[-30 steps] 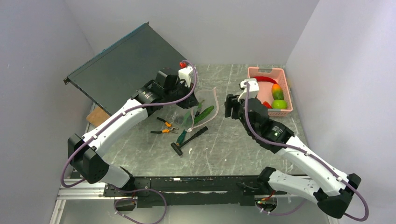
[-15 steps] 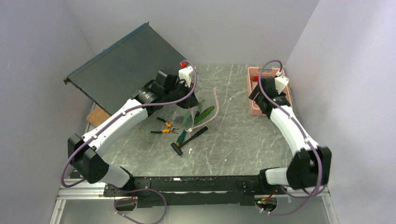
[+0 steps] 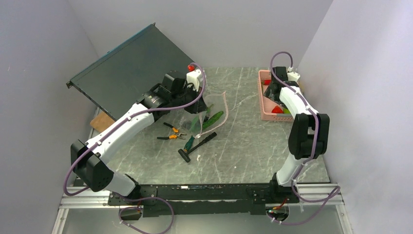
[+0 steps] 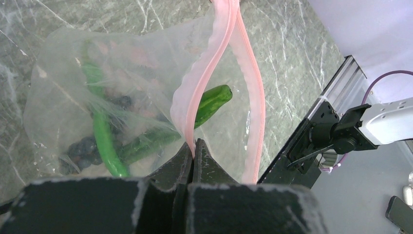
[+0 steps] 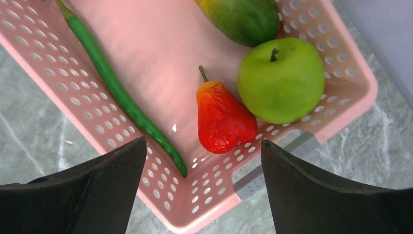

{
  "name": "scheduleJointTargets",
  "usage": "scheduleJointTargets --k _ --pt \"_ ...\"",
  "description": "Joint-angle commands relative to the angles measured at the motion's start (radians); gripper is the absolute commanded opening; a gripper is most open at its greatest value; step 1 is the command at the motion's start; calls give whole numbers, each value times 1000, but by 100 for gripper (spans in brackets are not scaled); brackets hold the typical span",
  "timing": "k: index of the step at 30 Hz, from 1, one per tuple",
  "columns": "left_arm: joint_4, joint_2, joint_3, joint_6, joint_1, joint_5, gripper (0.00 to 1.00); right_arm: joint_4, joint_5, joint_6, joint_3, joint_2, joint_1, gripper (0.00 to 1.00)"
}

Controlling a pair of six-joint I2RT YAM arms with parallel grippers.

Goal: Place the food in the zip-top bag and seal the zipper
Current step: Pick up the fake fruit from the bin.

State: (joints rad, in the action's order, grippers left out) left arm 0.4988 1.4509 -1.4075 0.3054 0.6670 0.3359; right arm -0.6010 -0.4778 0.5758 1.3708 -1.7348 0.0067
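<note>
Top view: the right arm [image 3: 304, 126] has swung from the middle of the table over to the basket [image 3: 265, 105].
Right side: the right gripper [image 5: 202, 146] has spread its fingers wide. It holds nothing and hangs just above the red fruit [image 5: 224, 119].
Basket food: the apple [image 5: 281, 80] touches the red fruit. The mango [image 5: 243, 17] and green pepper [image 5: 117, 90] lie near.
Left side: the left gripper [image 4: 192, 151] has not moved. It stays pinched tight on the zipper [image 4: 214, 48] and holds the mouth open.
Bag [image 4: 58, 63]: the cucumber [image 4: 209, 105] and grapes [image 4: 85, 146] are inside.
Meaning: the red fruit looks like the next pick. More food must go in before sealing.
</note>
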Motion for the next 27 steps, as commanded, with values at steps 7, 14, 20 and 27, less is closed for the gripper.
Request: scheduleJointTargets --k 7,14,20,27 --pt "-21 -11 -33 -4 -4 15 0 -6 -12 -55 66 -162 -1 88" --pt "-25 -14 -33 1 -3 27 0 29 -80 -97 -1 -174 -1 88" --pt "-22 -9 -32 0 -4 23 0 53 -36 -102 -21 -193 -28 86" --pt "-24 -4 -32 1 -4 25 0 59 -3 -100 -22 -210 -28 80"
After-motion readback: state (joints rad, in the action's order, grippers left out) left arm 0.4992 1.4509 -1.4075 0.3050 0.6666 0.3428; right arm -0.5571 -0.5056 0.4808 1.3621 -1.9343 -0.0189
